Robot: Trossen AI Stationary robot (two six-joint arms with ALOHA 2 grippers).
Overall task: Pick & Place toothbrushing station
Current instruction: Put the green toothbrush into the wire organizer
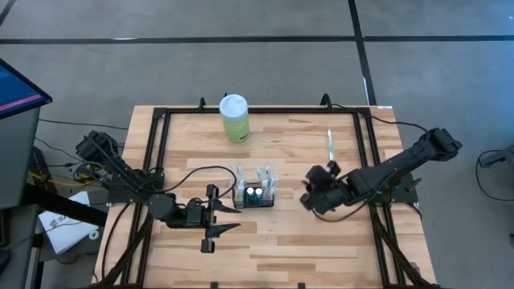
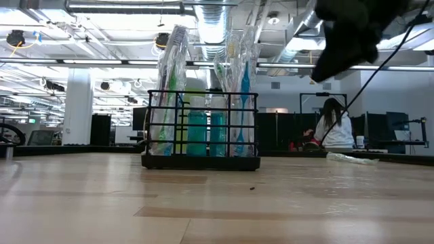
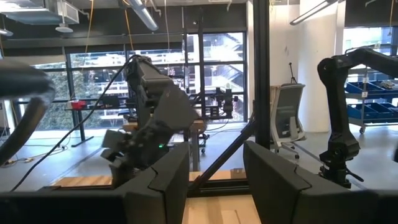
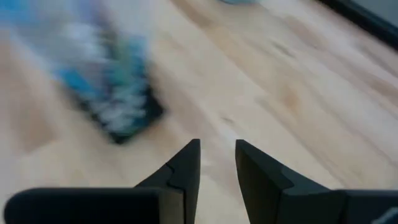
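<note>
The toothbrushing station is a little black wire basket. It stands upright near the middle of the table, between my two grippers. Nothing is touching it. Inside it I see toothbrushes in clear wrappers sticking up high above the rim, and small blue-green tubes standing lower down.

I think it will be light. The wire looks stiff and hard, so it should not squash when I pinch it. But the wire is thin and smooth, so it could slip. The tall brushes make it top-heavy, I think, and it could tip if I bump it or lift it crooked. The wrappers look soft and crinkly, so they are not a good place to hold.

The best spot, I think, is the top rim wire on one short side, or an upright wire at a corner, with one finger inside and one outside.

My right gripper hangs above the table just to the right of the basket, with a small gap between its fingers and nothing in them. My left gripper is held high just to the left of it, fingers spread apart and empty.

A pale green bottle stands far back, and one loose toothbrush lies behind my right arm.
</note>
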